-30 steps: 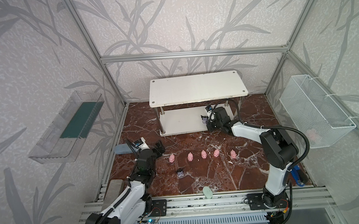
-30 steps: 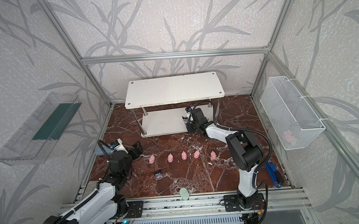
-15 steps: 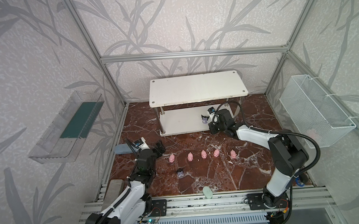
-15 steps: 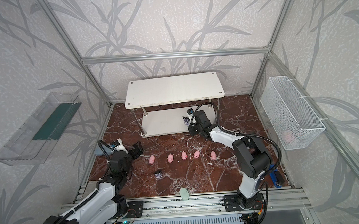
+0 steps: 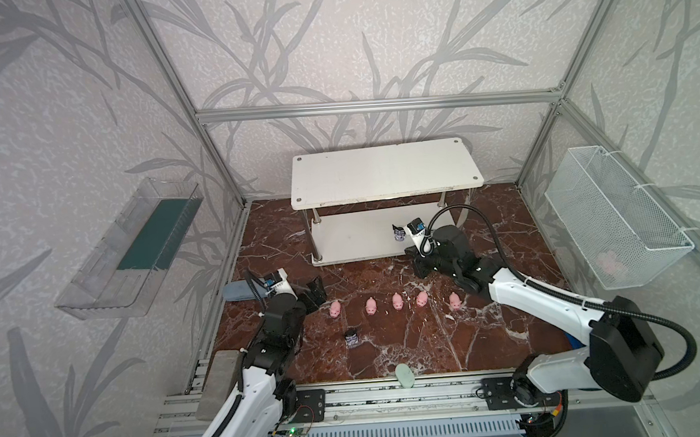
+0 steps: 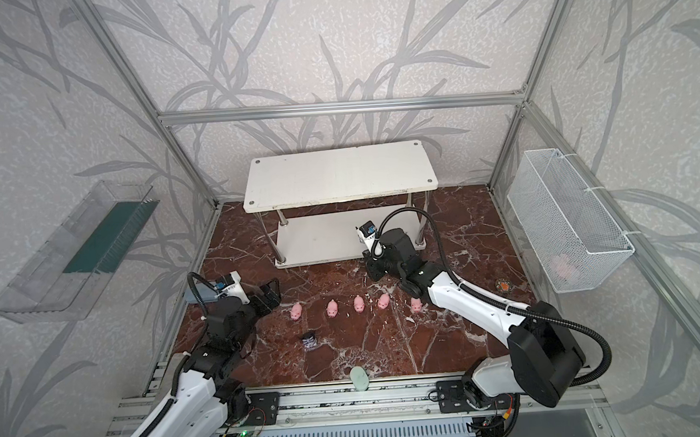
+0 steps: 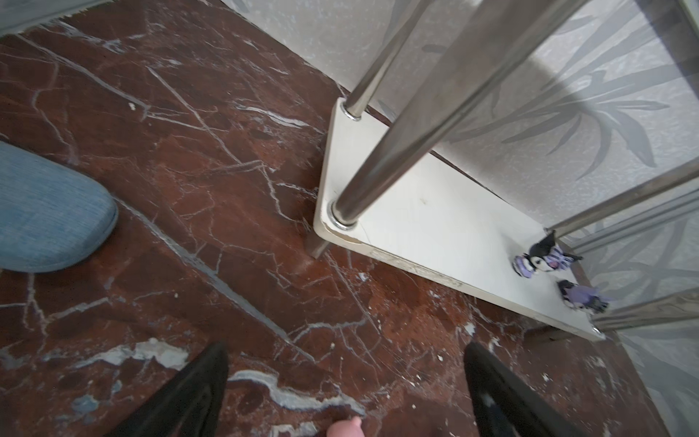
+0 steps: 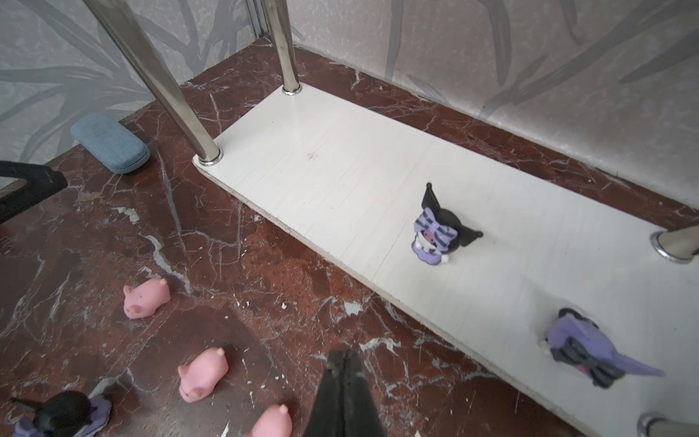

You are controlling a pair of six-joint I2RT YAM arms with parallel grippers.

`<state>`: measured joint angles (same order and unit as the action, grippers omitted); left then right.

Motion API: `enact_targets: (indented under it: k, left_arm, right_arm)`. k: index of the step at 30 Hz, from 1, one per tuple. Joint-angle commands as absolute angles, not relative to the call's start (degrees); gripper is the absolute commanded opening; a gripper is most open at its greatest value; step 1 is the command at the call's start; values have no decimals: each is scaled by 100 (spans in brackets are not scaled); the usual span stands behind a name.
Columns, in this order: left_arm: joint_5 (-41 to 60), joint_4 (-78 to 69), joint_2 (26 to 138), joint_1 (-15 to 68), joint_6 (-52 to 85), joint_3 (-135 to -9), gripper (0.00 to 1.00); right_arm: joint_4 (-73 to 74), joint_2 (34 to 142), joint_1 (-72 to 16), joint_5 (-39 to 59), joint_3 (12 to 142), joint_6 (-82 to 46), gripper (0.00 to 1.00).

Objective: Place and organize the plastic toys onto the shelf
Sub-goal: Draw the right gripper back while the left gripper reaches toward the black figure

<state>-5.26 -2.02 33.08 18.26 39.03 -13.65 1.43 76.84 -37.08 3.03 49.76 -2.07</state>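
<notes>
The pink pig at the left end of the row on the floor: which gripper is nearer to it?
Left. The left gripper hangs open right beside the pig; the right gripper is shut, across the row by the shelf.

**A Robot Test Booth Made to Look Like a Room**

This is a small robot lab booth, not a real home. Silver metal bars (image 5: 375, 106) make a box frame around it. The walls (image 5: 370, 39) have grey leaf wallpaper. The floor (image 5: 431, 347) is brown with white marble lines. The left arm (image 5: 247, 396) and the right arm (image 5: 545, 303) are white and black robot arms. They sit on a metal rail (image 5: 434, 397) at the front, with wires and a little green light (image 5: 293, 430). A clear tray (image 5: 94, 281) and a wire basket (image 5: 589, 213) hang on the side walls. A low white shelf (image 5: 383, 171) stands at the back.
</notes>
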Motion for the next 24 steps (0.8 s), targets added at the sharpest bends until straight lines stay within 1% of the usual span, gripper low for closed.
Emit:
enact_targets:
  k: [1,8,12,14,16,20,24]
  left_arm:
    - [-716,877,2963,2278,4248,-1599,95]
    - [-1616,2658,3065,3843,4593,-2235,95]
    - [-2114,3701,3194,4819,5306,-2615,95]
    - [-2377,4097,3344,5292,5718,-2800,95]
    - [-2607,4308,3597,5761,6105,-2927,95]
    - [-3072,4488,4527,6683,6825,-3212,96]
    - [-3280,4711,5400,7170,7263,-3593,96]
  right_arm:
    - [46,7391,-3783,281,4647,-498,9]
    - [359,7249,-3833,462,4157,-758,21]
    - [573,7187,-3841,638,3942,-837,28]
    - [664,7114,-3841,659,3821,-831,29]
    - [740,7035,-3841,674,3700,-813,30]
    - [952,6911,-3845,722,3480,-797,31]
    - [1169,6890,-3824,745,3355,-831,31]
